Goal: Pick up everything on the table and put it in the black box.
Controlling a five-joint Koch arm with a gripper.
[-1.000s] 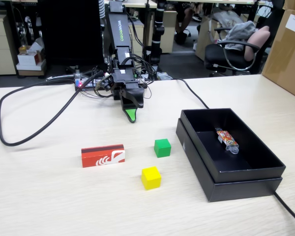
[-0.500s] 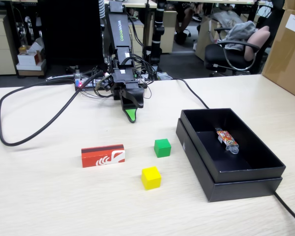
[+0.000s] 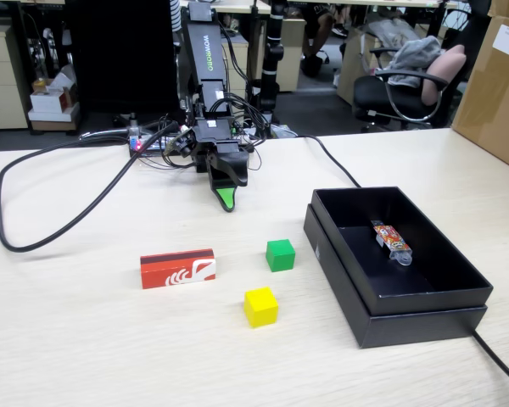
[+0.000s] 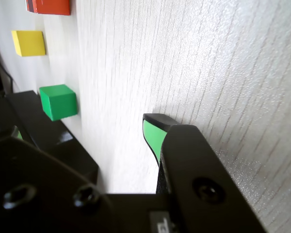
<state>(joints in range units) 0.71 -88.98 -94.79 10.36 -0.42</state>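
A red packet (image 3: 177, 268) with a white swirl, a green cube (image 3: 280, 254) and a yellow cube (image 3: 260, 306) lie on the pale table (image 3: 85, 348). The black box (image 3: 407, 322) stands to their right. My gripper (image 3: 229, 192) hangs at the back of the table with its green tip down near the tabletop, well behind the green cube. The wrist view lies on its side: the red packet (image 4: 51, 6), yellow cube (image 4: 29, 42), green cube (image 4: 58, 101) and black box edge (image 4: 63, 143) run down the left. My gripper (image 4: 87, 130) shows bare table between its jaws, open and empty.
A small colourful wrapped item (image 3: 392, 242) lies inside the black box. A thick black cable (image 3: 59, 229) loops over the table's left side, and another cable (image 3: 500, 360) runs off by the box's front right corner. A brown carton (image 3: 496, 80) stands at the far right.
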